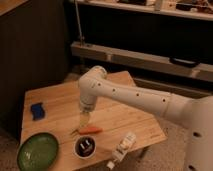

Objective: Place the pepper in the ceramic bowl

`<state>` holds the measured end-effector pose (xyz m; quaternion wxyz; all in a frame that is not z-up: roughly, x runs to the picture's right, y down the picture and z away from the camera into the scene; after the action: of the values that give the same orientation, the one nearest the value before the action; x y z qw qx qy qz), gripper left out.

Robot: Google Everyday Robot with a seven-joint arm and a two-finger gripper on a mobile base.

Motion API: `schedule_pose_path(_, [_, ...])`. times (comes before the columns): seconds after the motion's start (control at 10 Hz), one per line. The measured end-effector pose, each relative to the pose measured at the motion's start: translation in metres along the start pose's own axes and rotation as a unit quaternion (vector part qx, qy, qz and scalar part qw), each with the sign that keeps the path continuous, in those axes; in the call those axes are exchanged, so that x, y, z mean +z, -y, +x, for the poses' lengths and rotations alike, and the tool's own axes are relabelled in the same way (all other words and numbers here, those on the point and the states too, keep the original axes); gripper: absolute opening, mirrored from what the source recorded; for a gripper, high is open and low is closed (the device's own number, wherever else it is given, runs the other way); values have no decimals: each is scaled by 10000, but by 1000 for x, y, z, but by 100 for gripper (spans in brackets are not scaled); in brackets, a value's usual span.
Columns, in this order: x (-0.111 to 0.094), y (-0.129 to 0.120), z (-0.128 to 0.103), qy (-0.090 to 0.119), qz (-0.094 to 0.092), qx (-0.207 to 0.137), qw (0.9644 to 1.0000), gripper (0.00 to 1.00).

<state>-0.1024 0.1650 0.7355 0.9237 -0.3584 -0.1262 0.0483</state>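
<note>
One pepper [90,130] lies left-right, stem leftward, just below the fingers [83,121], grip unclear.

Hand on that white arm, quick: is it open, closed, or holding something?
Hand: low over the pepper, which lies on the table; open or closed cannot be told.

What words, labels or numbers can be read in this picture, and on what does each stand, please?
None can be read.
White bottle: any label is too blurred to read.
Small dark cup: pale marks inside, not legible.
The claw, just above the pepper, shows no text.
</note>
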Motion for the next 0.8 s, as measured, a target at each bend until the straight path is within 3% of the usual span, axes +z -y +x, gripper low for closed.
schedule_pose_path(0.4, [37, -20, 7, 8, 43, -61, 10000, 80])
schedule_pose_path(0.8, [50, -3, -18, -7, 145, -97, 9998, 80])
